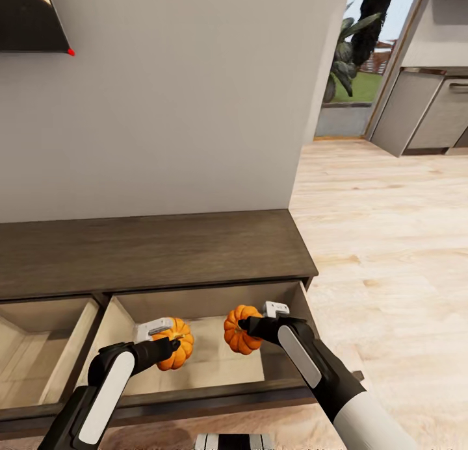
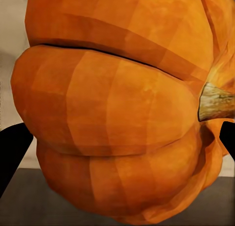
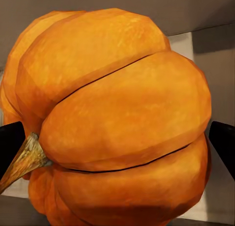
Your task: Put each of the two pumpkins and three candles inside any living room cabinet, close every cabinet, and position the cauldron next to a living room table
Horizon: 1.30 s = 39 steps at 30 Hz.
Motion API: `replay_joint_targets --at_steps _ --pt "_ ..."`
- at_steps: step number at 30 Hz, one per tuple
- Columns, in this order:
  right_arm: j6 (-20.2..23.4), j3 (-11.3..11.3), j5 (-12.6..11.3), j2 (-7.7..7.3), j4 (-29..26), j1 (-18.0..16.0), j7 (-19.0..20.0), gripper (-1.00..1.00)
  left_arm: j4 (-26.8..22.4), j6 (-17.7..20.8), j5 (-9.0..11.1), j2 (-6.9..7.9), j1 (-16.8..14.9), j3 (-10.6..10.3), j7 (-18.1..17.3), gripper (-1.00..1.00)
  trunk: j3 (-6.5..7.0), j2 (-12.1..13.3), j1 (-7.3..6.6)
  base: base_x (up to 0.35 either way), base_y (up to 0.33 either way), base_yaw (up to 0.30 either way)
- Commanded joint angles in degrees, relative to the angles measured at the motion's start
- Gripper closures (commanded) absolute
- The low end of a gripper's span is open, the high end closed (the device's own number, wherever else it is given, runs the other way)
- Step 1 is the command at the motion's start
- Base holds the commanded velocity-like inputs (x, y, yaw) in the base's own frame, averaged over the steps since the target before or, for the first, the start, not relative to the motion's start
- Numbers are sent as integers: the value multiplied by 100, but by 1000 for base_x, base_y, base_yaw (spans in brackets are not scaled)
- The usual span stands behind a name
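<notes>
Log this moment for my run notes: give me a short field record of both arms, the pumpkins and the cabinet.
left gripper: shut on left pumpkin, held over the open right drawer
right gripper: shut on right pumpkin, over the same drawer
fingers: dark tips flank each pumpkin in both wrist views
cabinet: both drawers pulled open, pale insides showing
left drawer: open
pumpkins released: not yet
</notes>
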Motion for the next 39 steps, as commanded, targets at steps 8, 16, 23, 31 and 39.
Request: replay_joint_targets --at_steps 8,16,23,31,39 --pt "-346 26 -78 -1 17 1 -59 100 -19 3 62 5 -4 -2 66 100 -50 -5 4 0 0 0" --pt "-403 52 -91 -1 52 -3 -59 100 -19 3 62 5 -4 -1 67 100 -227 -16 24 0 0 0" --pt "-393 59 -91 -1 126 -4 -59 100 -10 4 62 5 -4 -1 67 100 -249 -17 27 0 0 0" --pt "-360 60 -92 1 129 -3 -59 100 -2 4 62 5 -4 -1 67 100 -338 -22 37 0 0 0" --pt "-348 60 -92 0 137 -5 -59 -100 -2 4 69 5 -4 -1 67 100 -338 -22 37 0 0 0"
